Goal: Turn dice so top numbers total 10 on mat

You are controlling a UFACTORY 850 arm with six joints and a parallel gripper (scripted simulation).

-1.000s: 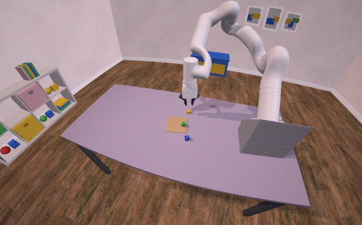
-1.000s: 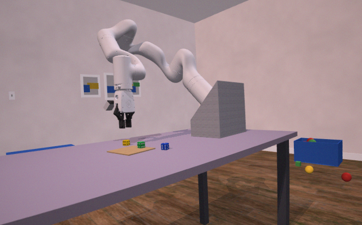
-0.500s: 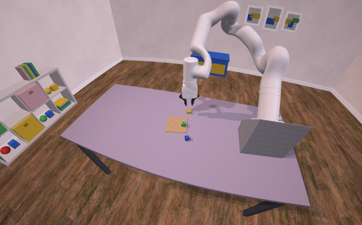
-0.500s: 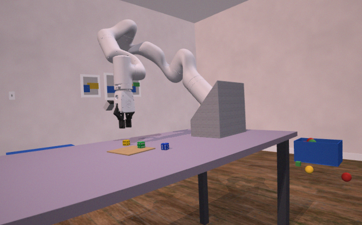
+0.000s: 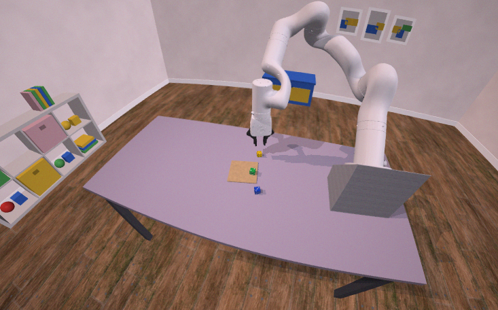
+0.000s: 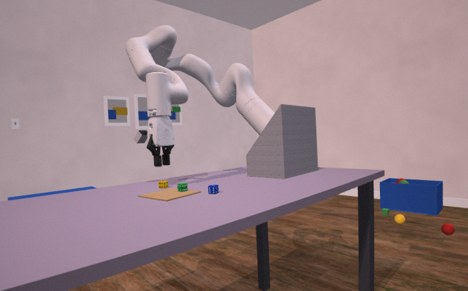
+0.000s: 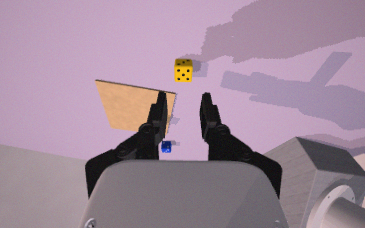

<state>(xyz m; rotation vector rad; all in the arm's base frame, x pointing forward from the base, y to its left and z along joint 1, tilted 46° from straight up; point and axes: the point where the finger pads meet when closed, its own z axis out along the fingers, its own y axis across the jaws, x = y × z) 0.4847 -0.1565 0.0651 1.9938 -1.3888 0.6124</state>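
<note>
My gripper (image 5: pixel 260 144) (image 6: pixel 161 164) (image 7: pixel 184 102) points down, partly open and empty, above the table near the yellow die. The yellow die (image 5: pixel 259 153) (image 6: pixel 163 184) (image 7: pixel 183 70) lies off the mat, beyond its far edge in the top view; its top shows five pips in the wrist view. The green die (image 5: pixel 252 171) (image 6: pixel 182 186) sits on the tan mat (image 5: pixel 239 171) (image 6: pixel 163 195) (image 7: pixel 125 102), near its right edge in the top view; a finger hides it in the wrist view. The blue die (image 5: pixel 257 190) (image 6: pixel 212 189) (image 7: pixel 166 146) lies off the mat. The green and blue top numbers are too small to read surely.
The purple table (image 5: pixel 189 215) (image 6: pixel 83 231) carries the mat and dice. The grey block-shaped base (image 5: pixel 374 192) (image 6: pixel 297 144) (image 7: pixel 300 175) under the arm stands at the right in the top view. The arm's shadow falls beside the yellow die.
</note>
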